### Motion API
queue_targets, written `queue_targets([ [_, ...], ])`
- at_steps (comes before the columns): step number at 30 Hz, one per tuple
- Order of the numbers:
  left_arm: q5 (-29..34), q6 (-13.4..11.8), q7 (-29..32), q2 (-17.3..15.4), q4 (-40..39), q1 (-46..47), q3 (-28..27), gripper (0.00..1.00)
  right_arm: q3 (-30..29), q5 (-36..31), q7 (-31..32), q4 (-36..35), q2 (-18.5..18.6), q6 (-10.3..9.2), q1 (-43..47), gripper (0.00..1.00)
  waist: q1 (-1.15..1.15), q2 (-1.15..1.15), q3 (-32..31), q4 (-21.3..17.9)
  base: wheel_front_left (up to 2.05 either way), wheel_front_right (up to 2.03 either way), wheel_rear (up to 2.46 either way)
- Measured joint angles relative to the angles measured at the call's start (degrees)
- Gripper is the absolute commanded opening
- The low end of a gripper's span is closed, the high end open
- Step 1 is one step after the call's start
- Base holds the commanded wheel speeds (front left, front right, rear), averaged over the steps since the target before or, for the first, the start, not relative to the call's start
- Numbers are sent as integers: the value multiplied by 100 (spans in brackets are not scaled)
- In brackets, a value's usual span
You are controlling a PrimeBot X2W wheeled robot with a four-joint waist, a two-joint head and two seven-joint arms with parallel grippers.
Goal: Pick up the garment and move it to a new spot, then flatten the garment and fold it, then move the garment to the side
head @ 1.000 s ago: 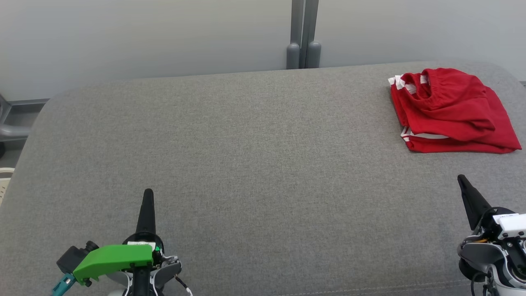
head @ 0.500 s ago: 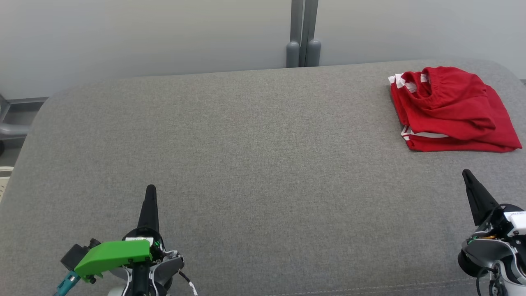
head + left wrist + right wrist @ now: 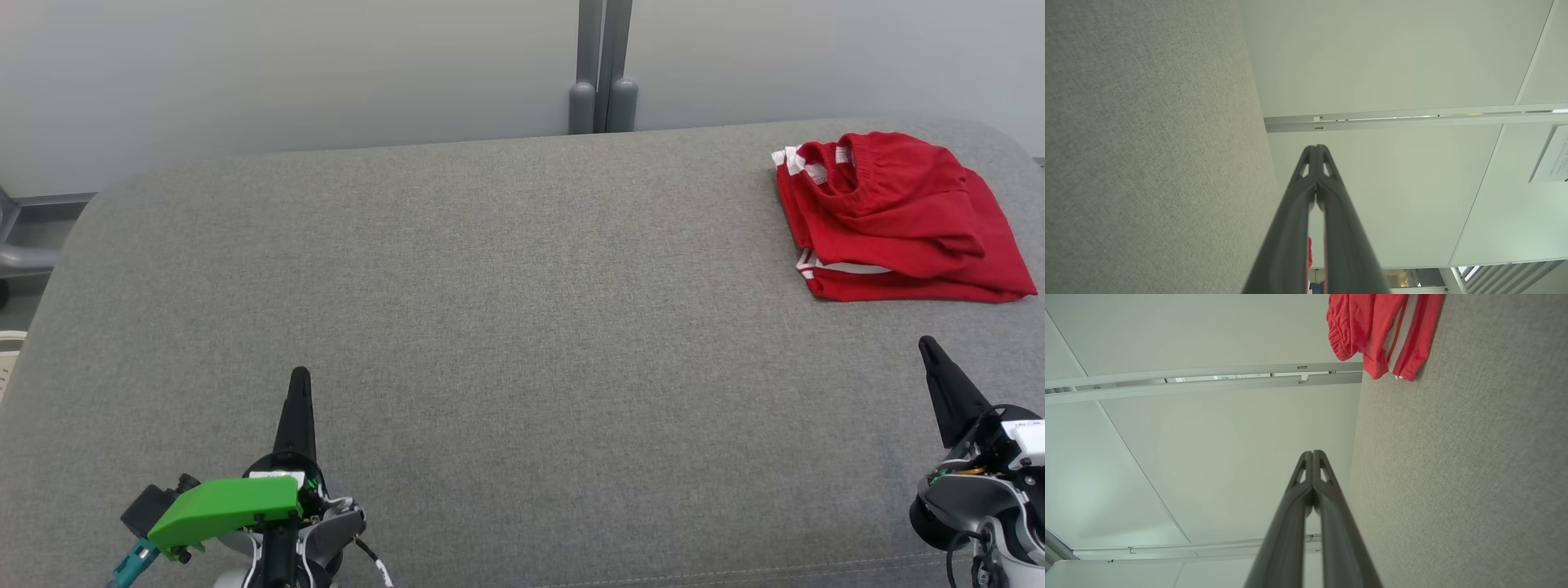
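The garment (image 3: 894, 220) is a pair of red shorts with white side stripes, folded into a compact stack at the far right of the grey fabric surface (image 3: 506, 327). The same garment (image 3: 1380, 330) shows at the top of the right wrist view, right of centre. My right gripper (image 3: 927, 345) hovers near the front right, a short way in front of the garment, fingers pressed together and empty; the right gripper (image 3: 1312, 453) tips meet. My left gripper (image 3: 300, 374) is at the front left, far from the garment, also shut and empty, and the left gripper (image 3: 1315, 147) tips touch.
The grey surface has rounded corners and drops off at the left edge (image 3: 49, 278). A pale wall with a grey vertical post (image 3: 602, 65) stands behind it. A grey frame part (image 3: 20, 245) shows past the left edge.
Over the first half second the picture shifted slightly and both grippers edged a little forward; since then nothing has moved. The garment lies as before.
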State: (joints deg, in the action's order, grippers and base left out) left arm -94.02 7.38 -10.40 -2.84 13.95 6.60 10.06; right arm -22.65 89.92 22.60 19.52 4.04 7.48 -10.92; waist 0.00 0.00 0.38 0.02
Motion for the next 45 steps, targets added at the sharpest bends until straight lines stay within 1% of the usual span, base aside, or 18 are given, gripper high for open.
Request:
queue_targets([
  [45,0,0,0,0,0,1,0,0,-12,-1,1,1,-3,0,-3,0,0,0,0,0,0,0,0],
])
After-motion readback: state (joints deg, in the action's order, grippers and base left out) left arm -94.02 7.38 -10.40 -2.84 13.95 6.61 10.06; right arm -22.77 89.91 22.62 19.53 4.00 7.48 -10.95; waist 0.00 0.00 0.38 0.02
